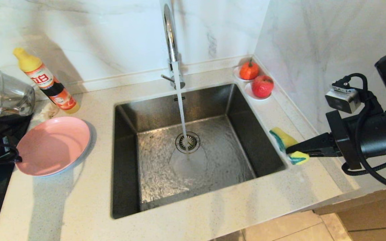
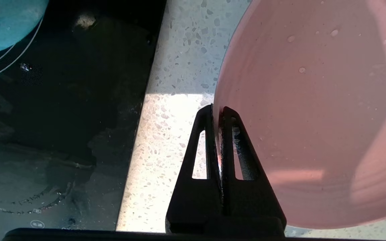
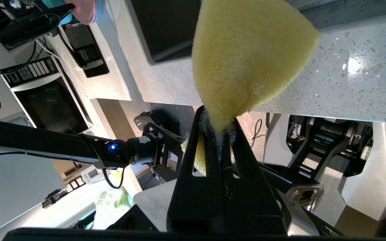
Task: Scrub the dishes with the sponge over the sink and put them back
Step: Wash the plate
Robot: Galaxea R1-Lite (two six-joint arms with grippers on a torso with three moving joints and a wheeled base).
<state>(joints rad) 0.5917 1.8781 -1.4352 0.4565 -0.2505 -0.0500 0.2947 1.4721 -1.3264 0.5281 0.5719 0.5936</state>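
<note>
A pink plate lies on the counter left of the sink, and a grey-blue rim shows under its right side. My left gripper is shut on the pink plate's left rim, one finger on each face. A teal bowl stands on the black cooktop beside that hand. Over the counter right of the sink, my right gripper is shut on the yellow and green sponge, which is squeezed thin between the fingers.
Water runs from the chrome faucet onto the drain strainer. A dish soap bottle and a clear glass jug stand at the back left. Two red fruits sit on saucers at the back right corner. A black cooktop borders the plate.
</note>
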